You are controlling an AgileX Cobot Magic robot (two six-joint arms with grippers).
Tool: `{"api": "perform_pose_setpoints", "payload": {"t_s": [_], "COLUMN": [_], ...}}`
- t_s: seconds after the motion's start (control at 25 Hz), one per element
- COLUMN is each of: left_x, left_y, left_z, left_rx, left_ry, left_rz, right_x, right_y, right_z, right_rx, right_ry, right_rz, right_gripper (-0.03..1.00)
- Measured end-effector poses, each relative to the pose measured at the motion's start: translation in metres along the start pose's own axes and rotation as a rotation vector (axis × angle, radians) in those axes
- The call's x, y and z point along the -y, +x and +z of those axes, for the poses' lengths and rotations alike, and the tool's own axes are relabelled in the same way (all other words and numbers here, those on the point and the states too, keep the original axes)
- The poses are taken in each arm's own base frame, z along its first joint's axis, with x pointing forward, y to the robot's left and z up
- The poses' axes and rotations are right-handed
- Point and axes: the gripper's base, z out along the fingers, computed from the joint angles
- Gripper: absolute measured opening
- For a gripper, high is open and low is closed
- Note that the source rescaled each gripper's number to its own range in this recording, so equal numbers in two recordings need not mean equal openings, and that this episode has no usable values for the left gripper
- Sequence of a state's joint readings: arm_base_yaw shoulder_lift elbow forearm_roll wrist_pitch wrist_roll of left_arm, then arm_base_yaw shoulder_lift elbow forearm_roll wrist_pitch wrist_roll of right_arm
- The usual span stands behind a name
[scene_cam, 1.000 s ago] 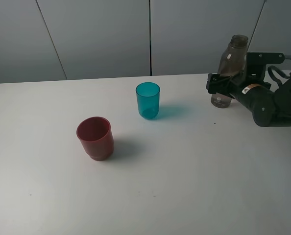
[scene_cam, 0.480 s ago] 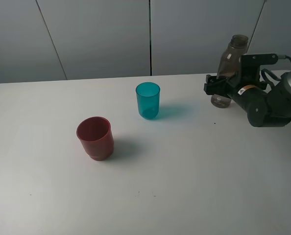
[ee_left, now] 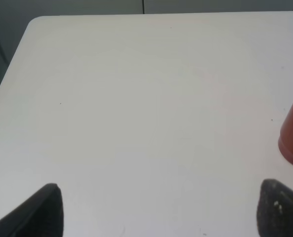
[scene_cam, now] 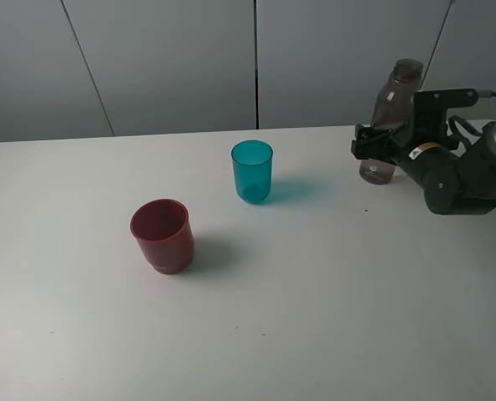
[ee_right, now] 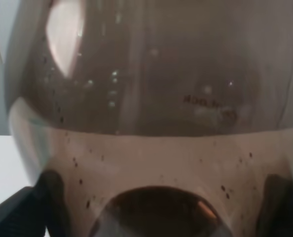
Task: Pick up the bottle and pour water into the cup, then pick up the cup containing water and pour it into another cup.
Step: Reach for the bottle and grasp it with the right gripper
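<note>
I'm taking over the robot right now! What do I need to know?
Left pincer: open, empty, near the squat dark red plastic cup.
Right pincer: around the tall smoky grey-brown plastic bottle, which stands on the white table; grip unclear.
Small teal plastic tumbler: upright between red cup and bottle.
Done: bottle reached. Left: lift it, both pours.

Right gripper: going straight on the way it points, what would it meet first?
The bottle, directly ahead of the right gripper and filling its wrist view; whether they touch is unclear.
</note>
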State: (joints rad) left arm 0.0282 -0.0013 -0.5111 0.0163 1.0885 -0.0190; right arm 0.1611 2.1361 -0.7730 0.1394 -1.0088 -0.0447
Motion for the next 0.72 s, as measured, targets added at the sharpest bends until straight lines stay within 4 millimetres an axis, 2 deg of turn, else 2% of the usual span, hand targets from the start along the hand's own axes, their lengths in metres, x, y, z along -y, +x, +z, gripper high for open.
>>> {"api": "perform_pose_setpoints", "payload": {"t_s": [0.16,0.68,0.72], "left_x": [0.0000,0.0000,0.0000], "left_y": [0.0000,0.0000,0.0000], "left_z": [0.0000,0.0000,0.0000], "left_rx": [0.000,0.000,0.000], "left_ry": [0.000,0.000,0.000], "left_rz": [0.000,0.000,0.000], "right_x": [-0.0023,-0.0023,-0.0023], "right_y": [-0.0054,-0.0039,-0.0039], "right_z": [0.0045,0.0046,0.0046], "right_rx": [0.019,0.003,0.003], "right_ry": [-0.018,-0.019,-0.019], "right_rz": [-0.008,-0.008,-0.008], "right_gripper": [1.00,1.00,0.93]}}
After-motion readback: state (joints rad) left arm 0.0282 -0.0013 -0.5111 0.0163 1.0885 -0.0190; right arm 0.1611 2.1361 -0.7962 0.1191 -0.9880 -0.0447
